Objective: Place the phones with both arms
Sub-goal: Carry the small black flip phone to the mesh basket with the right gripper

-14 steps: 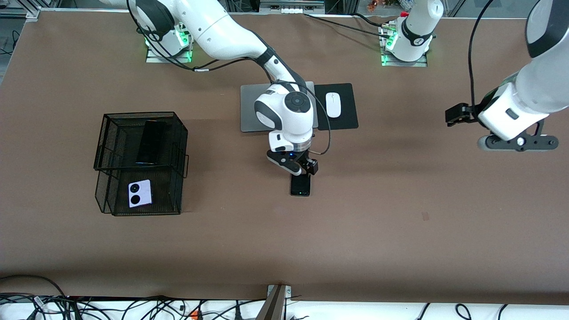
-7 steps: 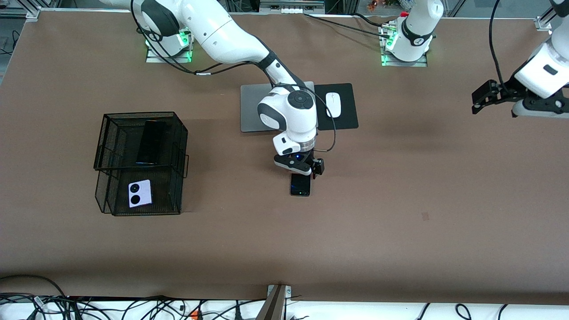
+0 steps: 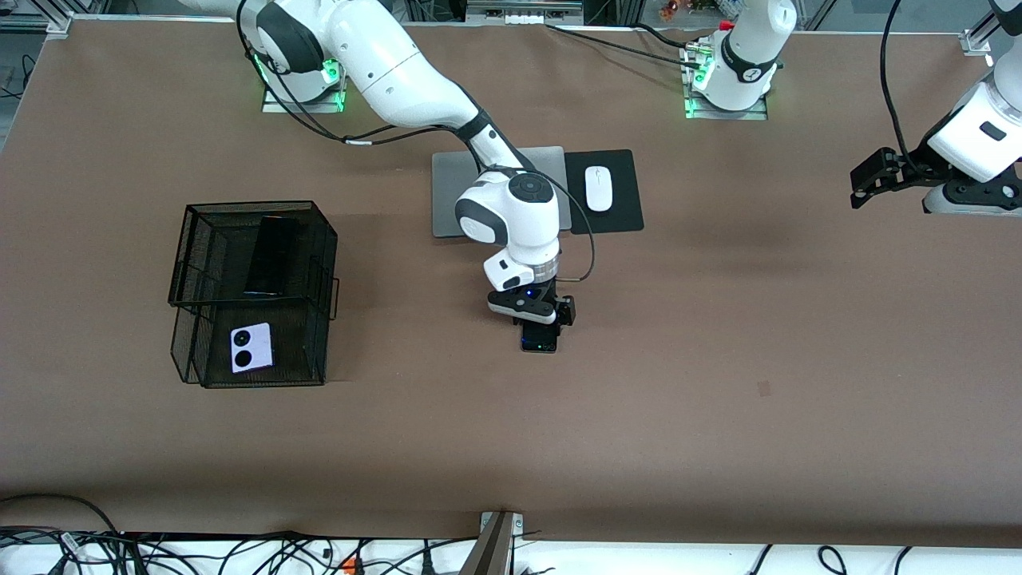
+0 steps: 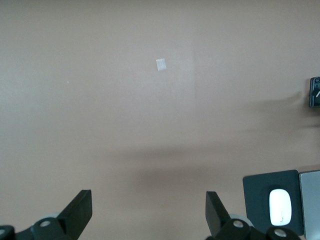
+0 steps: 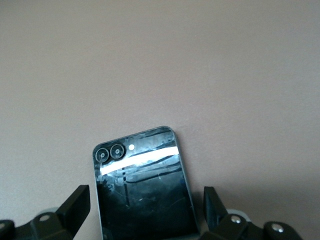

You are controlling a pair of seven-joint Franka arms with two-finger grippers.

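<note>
The small black phone lies flat on the table, mid-table. The right pincer hangs wide open over it, holding nothing — pickup is in hand; next, descend, straddle its edges, close. In the mesh basket: the lilac-white phone, the long black phone. The left pincer waits open, empty, over the left arm's end.

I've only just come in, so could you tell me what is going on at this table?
The right claw hangs open just over the small black phone lying on the brown table, its fingers on either side, not gripping yet. The long black phone and the pale phone already sit in the wire basket. The left claw waits, open, above the left arm's end of the table.
</note>
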